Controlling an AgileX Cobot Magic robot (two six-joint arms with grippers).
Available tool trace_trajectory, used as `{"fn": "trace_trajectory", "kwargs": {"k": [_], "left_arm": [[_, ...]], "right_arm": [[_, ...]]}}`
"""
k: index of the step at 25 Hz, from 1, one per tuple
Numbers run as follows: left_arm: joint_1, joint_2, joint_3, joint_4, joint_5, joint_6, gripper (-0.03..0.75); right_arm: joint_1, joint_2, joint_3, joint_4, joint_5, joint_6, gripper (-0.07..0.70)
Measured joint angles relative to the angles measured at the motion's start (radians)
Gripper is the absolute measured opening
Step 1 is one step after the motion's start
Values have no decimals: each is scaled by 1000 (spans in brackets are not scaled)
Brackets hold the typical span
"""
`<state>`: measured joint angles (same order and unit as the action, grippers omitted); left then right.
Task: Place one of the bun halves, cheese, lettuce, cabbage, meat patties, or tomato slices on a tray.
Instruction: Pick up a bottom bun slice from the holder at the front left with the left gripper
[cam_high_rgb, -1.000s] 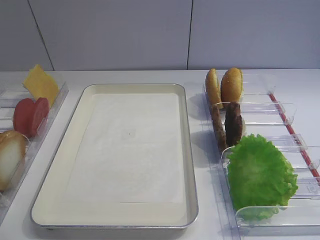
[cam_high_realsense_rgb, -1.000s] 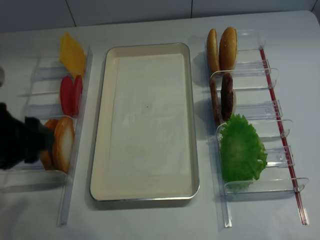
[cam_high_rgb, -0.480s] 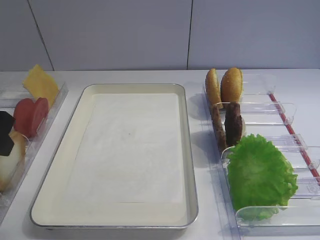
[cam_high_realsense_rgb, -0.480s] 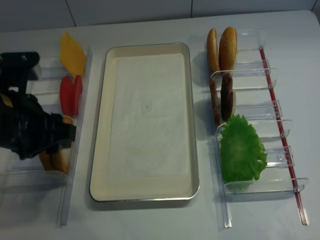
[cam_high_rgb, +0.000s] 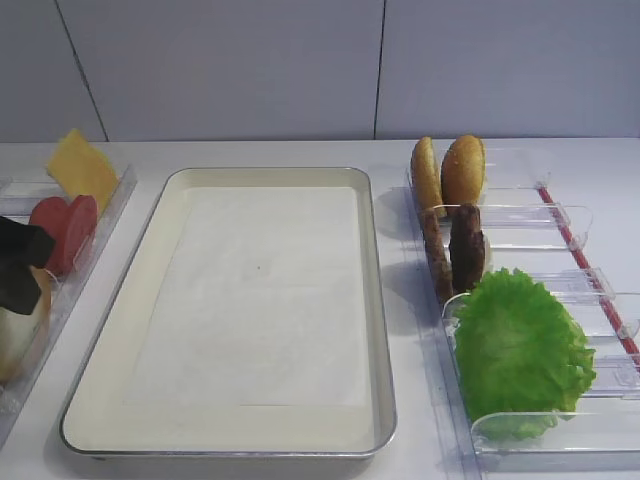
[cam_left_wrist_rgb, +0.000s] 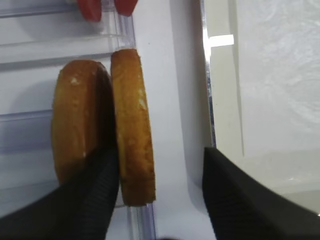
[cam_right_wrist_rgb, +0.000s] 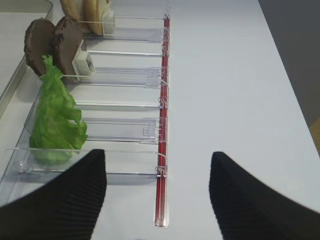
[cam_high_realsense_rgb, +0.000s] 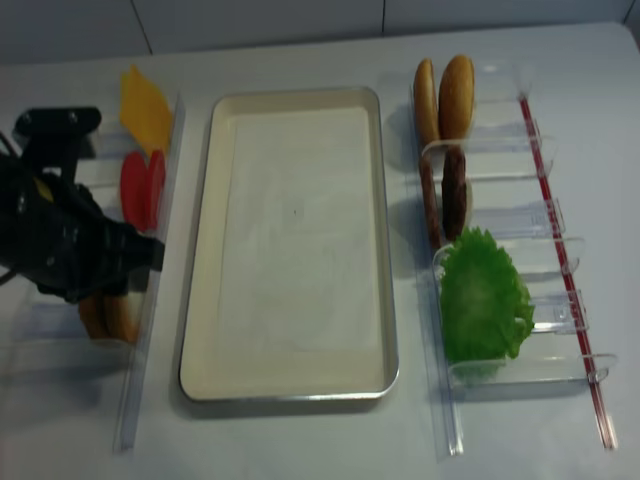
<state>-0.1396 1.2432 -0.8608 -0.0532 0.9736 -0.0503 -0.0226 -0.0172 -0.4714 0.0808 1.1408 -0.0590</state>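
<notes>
The flat bun half (cam_left_wrist_rgb: 132, 125) stands on edge in the left clear rack, its cream face (cam_high_rgb: 18, 322) towards the tray. My left gripper (cam_left_wrist_rgb: 160, 150) is open around it. One finger (cam_left_wrist_rgb: 90, 195) sits between it and the domed brown bun half (cam_left_wrist_rgb: 75, 115); the other finger (cam_left_wrist_rgb: 240, 195) stands apart, by the tray's rim (cam_left_wrist_rgb: 210, 100). The cream tray (cam_high_rgb: 375, 300) holds only its paper liner. My right gripper (cam_right_wrist_rgb: 157, 160) is open and holds nothing, beside the right rack. Cabbage is out of view.
The left rack also holds cheese (cam_high_rgb: 80, 165) and tomato slices (cam_high_rgb: 62, 228). The right rack (cam_high_realsense_rgb: 540, 230) holds two speckled bun halves (cam_high_rgb: 450, 172), meat patties (cam_high_rgb: 465, 250) and lettuce (cam_high_rgb: 520, 350). A red strip (cam_right_wrist_rgb: 162, 130) runs along its outer side.
My left gripper has come in over the left rack and dropped around the flat bun half, its jaws narrowing a little. Nothing else has moved.
</notes>
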Motion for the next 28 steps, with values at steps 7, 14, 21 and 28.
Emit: {"fn": "trace_trajectory", "kwargs": {"k": [7,14,21,28], "left_arm": [[0,31,-23,37,-2,-37,380],[0,53,-36,53,11,-46,380],[0,94,-37,45,11,-44,327],[0,121,-42,59,14,-44,160]], "right_arm": [[0,0,0,0,0,0,444],[0,0,0,0,0,0,444],[0,0,0,0,0,0,444],[0,0,0,0,0,0,444]]}}
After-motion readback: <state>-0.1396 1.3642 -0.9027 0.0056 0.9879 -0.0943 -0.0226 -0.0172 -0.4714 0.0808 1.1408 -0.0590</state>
